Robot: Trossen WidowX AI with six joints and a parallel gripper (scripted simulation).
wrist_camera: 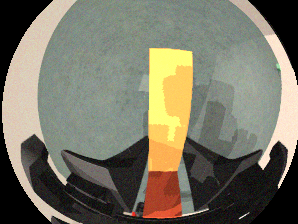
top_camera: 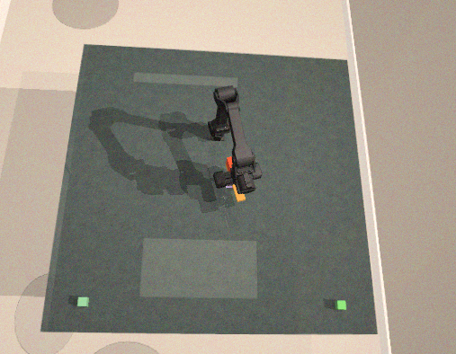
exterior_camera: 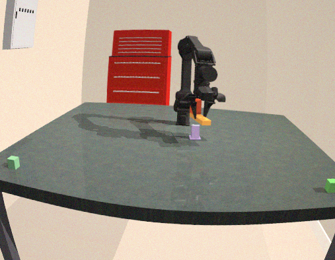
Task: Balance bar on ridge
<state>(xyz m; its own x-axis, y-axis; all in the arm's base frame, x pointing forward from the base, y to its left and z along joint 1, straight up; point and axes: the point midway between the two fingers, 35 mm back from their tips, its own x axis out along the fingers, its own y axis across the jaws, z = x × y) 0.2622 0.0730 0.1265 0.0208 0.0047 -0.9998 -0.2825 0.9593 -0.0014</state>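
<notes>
Around the lilac ridge (exterior_camera: 194, 132) the table (exterior_camera: 93, 171) lies open; arm base (exterior_camera: 183, 112) stands behind it; green cubes (exterior_camera: 13, 162) sit well apart at the corners.

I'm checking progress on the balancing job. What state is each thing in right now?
gripper: shut on the bar, above the table.
bar: held in the air, tilted, not on the ridge.
ridge: upright on the table, nothing resting on it.
green cubes: sitting at the table's near corners.
</notes>
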